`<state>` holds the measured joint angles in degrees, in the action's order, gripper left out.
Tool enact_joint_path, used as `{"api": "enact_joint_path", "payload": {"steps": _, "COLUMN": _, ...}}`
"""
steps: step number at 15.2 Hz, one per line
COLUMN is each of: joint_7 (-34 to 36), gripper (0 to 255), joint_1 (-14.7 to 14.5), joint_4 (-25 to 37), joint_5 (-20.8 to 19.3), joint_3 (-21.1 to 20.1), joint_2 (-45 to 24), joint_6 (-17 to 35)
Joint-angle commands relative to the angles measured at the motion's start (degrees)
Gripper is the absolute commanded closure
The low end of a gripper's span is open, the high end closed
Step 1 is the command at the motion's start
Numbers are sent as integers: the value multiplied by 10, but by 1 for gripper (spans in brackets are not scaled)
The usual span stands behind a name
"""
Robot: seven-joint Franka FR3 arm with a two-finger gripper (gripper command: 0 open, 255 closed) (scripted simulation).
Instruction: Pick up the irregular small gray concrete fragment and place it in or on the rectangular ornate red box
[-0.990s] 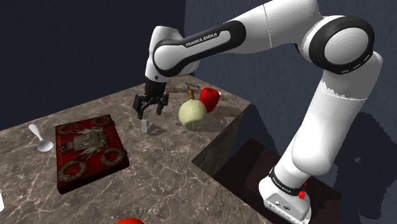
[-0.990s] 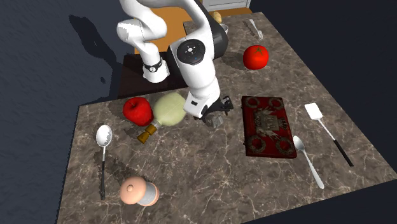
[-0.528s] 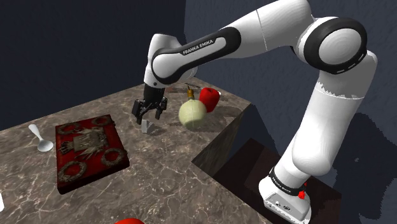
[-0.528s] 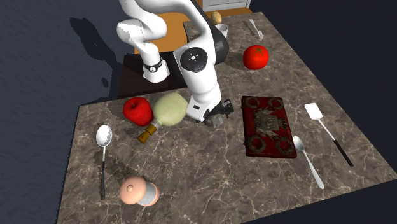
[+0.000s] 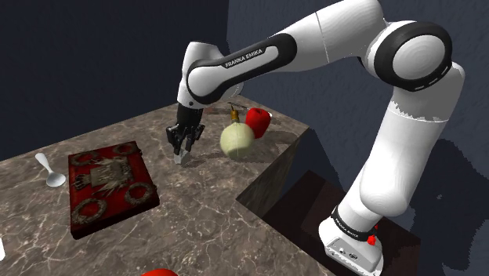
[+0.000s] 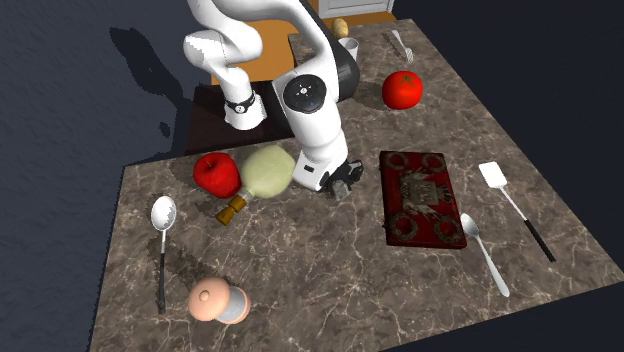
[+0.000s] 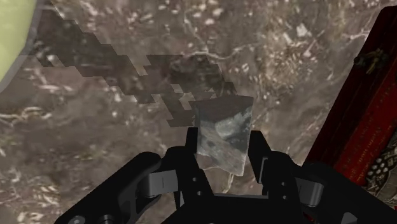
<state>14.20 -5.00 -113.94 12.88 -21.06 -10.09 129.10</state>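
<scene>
Fingers [image 7: 259,156] prob. clamped on grey fragment [image 7: 222,127].

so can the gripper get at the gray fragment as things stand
Probably yes: the gripper is down over the gray fragment, its fingers seemingly clasping both sides, nothing else in the way.

White arm [image 5: 258,55] stretched low, pincer [image 5: 182,154] pointing down, clamped on fragment [image 7: 221,135].

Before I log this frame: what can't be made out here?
Wrist view: the red box is cut off by the edge; whether the gray fragment touches the table cannot be told.
Shoulder view: the gripper covers most of the fragment.
Second exterior view: the gripper hides part of the fragment.
</scene>
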Motion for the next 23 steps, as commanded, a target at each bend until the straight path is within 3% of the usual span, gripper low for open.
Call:
{"api": "enact_joint_path", "payload": {"steps": 1, "joint_7": 0, "gripper": 255, "joint_1": 0, "joint_4": 0, "joint_5": 0, "joint_3": 0, "joint_2": 0, "joint_6": 0}}
{"api": "enact_joint_path", "payload": {"steps": 6, "joint_7": 0, "gripper": 255, "joint_1": 0, "joint_4": 0, "joint_5": 0, "joint_3": 0, "joint_2": 0, "joint_6": 0}}
{"api": "enact_joint_path", "payload": {"steps": 23, "joint_7": 19, "gripper": 255, "joint_1": 6, "joint_4": 79, "joint_5": 2, "joint_3": 1, "joint_2": 44, "joint_6": -121}}
